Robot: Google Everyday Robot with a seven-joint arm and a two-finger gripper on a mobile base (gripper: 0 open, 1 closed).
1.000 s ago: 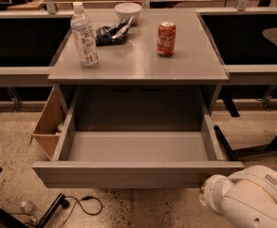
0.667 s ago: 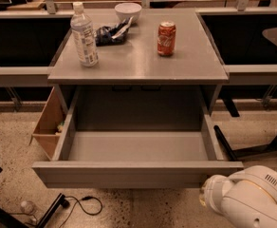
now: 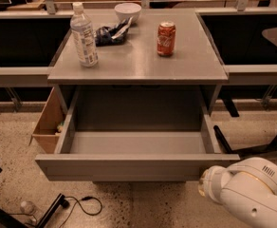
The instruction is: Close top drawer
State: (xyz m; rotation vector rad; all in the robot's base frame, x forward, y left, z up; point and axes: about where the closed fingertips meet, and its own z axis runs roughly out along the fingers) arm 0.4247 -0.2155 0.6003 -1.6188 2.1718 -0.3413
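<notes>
The top drawer (image 3: pixel 133 166) of the grey cabinet is pulled far out toward me. Its plain flat front faces me and its inside looks empty. My arm's white links (image 3: pixel 245 191) show at the lower right, and their near end sits just below the right end of the drawer front. My gripper is partly in view at the left end of those links. The cabinet's lower front is hidden under the open drawer.
On the cabinet top (image 3: pixel 138 65) stand a water bottle (image 3: pixel 84 34), a red soda can (image 3: pixel 166 39), a white bowl (image 3: pixel 127 11) and a dark crumpled bag (image 3: pixel 110 32). A cardboard box (image 3: pixel 48 125) stands at the cabinet's left. A cable (image 3: pixel 81 203) lies on the floor. Chair legs (image 3: pixel 252 144) are at right.
</notes>
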